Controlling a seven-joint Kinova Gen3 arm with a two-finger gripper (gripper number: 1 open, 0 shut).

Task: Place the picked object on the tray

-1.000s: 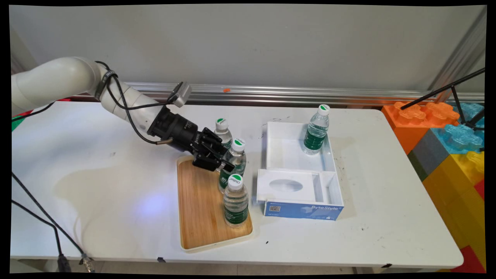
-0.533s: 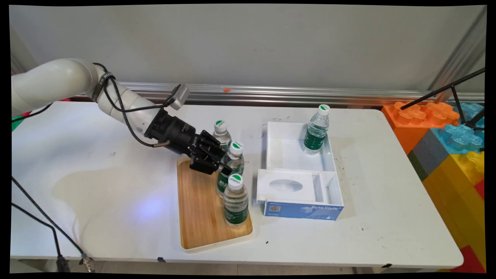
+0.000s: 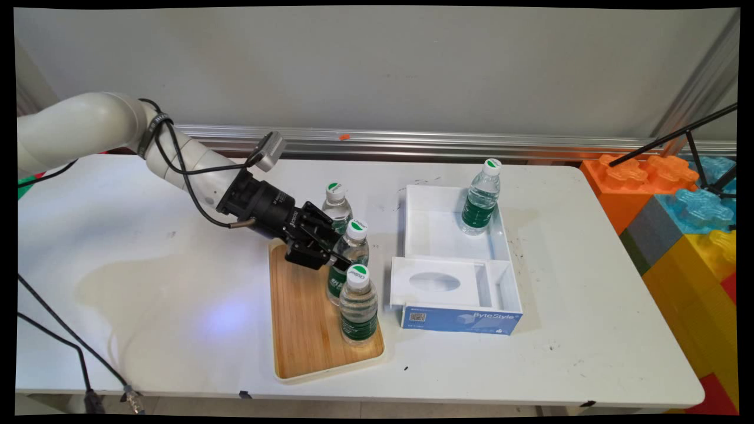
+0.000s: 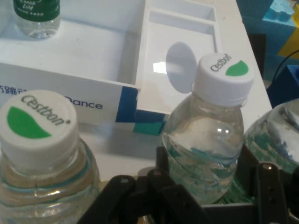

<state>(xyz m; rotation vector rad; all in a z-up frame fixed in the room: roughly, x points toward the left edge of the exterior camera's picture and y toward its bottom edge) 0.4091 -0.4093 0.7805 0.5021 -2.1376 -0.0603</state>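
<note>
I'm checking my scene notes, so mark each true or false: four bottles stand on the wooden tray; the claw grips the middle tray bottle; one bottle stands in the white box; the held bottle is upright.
1. Four bottles stand on the tray. False: three.
2. The claw grips the middle bottle. True.
3. One bottle stands in the white box. True.
4. The held bottle is upright. False: it tilts.

Fixed overhead table view, close hand view
</note>
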